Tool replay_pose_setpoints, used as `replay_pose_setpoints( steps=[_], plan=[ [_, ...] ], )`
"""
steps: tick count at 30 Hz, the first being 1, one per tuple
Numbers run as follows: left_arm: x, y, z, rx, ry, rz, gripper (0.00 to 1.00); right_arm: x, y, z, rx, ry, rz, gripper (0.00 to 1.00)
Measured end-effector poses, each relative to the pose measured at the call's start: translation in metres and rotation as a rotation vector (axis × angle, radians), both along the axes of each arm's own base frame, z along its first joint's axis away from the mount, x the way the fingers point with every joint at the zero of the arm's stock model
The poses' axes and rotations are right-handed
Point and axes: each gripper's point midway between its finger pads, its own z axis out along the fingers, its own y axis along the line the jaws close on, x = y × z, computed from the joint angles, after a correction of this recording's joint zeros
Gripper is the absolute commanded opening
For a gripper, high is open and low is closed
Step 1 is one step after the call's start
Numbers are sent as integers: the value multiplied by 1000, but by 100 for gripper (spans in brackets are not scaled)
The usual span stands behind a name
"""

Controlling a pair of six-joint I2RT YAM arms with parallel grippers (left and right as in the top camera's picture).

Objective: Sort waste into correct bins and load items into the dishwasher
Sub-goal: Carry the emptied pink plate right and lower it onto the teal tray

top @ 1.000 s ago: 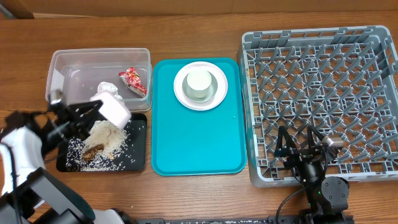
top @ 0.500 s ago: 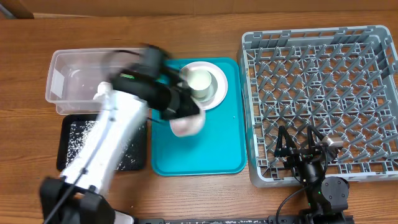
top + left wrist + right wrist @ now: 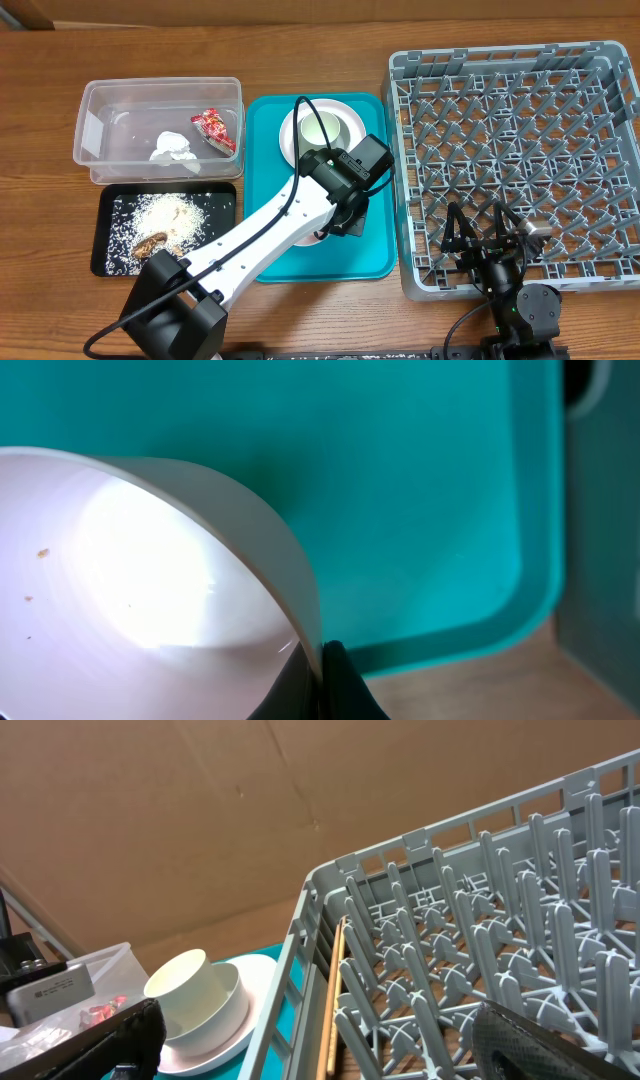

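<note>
Bowl (image 3: 150, 560) is being held over bare teal tray (image 3: 290, 255) near the middle of its front half, left gripper (image 3: 322, 682) clamping its rim. Rack (image 3: 402, 180) wall is standing just beside; right gripper (image 3: 485, 232) is gaping empty.

Nothing legible: the white label (image 3: 88, 131) on the clear tub (image 3: 160, 83) and the red wrapper (image 3: 214, 128) show no readable print.

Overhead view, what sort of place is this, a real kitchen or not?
Probably a staged test bench rather than a kitchen: a large grey plastic pegged dish rack sits on a wooden table, a clear plastic tub and flat black tray serve as waste bins, and brown cardboard forms the backdrop.
</note>
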Motion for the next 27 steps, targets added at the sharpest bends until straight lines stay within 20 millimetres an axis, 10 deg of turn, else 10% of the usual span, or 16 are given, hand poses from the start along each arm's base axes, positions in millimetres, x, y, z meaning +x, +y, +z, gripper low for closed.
replay_pose_setpoints(
  steps=[15, 18, 22, 27],
  plan=[
    [13, 6, -8, 40, -57, 13, 5, 0, 0, 0, 0, 0, 0, 100],
    [8, 11, -15, 58, -40, 13, 16, 0, 0, 0, 0, 0, 0, 100],
    [9, 13, -17, 66, -46, 14, 56, 0, 0, 0, 0, 0, 0, 100],
    [12, 16, -16, 67, -51, 22, 52, 0, 0, 0, 1, 1, 0, 100]
  ],
)
